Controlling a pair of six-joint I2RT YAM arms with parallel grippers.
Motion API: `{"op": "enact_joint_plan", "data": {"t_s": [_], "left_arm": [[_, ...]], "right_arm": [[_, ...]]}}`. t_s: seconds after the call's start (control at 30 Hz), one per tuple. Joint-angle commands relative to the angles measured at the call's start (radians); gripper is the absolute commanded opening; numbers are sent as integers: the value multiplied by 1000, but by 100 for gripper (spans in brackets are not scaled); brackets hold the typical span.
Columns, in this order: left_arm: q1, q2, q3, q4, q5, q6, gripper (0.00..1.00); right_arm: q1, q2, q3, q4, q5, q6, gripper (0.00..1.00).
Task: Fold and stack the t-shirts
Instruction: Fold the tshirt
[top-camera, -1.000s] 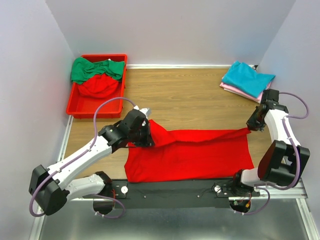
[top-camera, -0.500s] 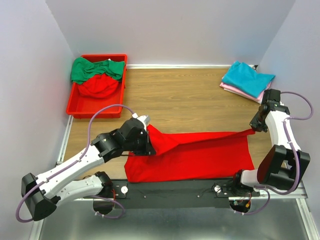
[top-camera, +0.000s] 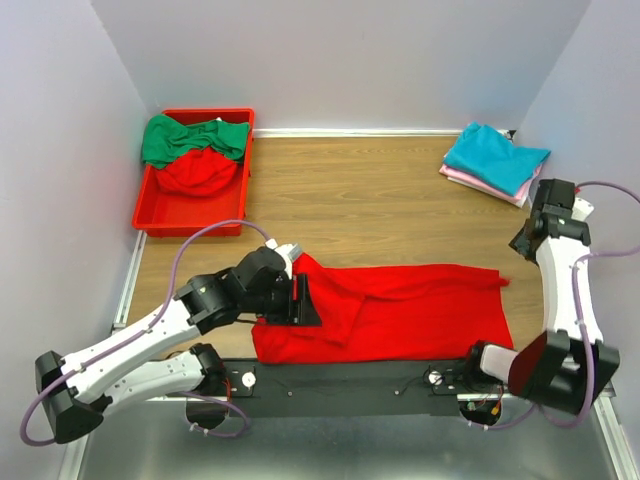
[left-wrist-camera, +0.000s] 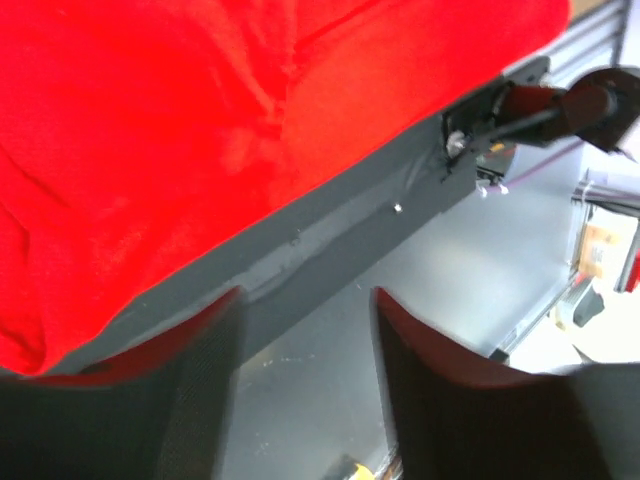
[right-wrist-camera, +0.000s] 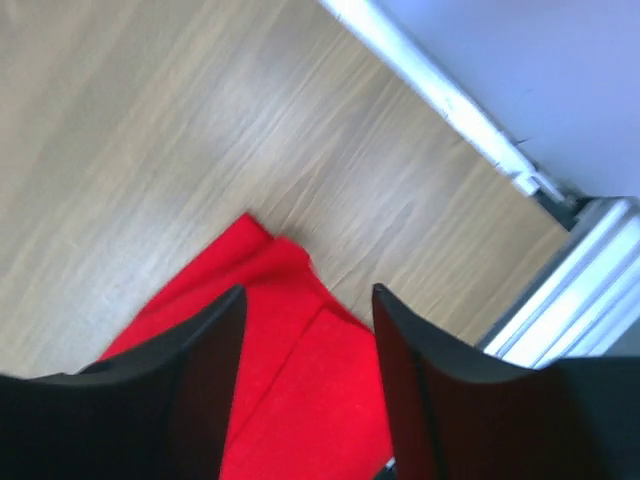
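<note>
Just below the right end effector (right-wrist-camera: 307, 300) lies the red t-shirt (top-camera: 420, 305).

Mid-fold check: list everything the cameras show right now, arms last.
red t-shirt: one, bright red, spread along the table's near edge, its left end folded over
green t-shirt: one, green, heaped at the bin's far end
bunched red cloth: one, red, in the bin beside the green t-shirt
teal t-shirt: one, teal, folded, far right corner, on top
pink t-shirt: one, pink, under the teal one, only its edge showing
bin: one, red, far left
table: one, brown wood
left end effector: one, black, open, at the red t-shirt's left end
right end effector: one, black, open, above its far right corner
</note>
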Motion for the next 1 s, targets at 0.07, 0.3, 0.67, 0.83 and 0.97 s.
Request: {"op": "enact_joint_plan", "data": {"t_s": [0.07, 0.3, 0.67, 0.83, 0.97], "left_arm": [[-4, -62, 28, -13, -8, -45, 73], [131, 125, 127, 21, -155, 116, 78], [412, 475, 234, 211, -151, 390, 75], [426, 610, 269, 254, -141, 412, 74], [430, 685, 294, 280, -132, 424, 74]], "right_arm": [[0, -235, 22, 26, 192, 65, 67], [0, -223, -24, 152, -66, 10, 73], [0, 7, -29, 178, -213, 51, 73], [0, 62, 0, 187, -230, 49, 73], [0, 91, 17, 195, -233, 37, 73]]}}
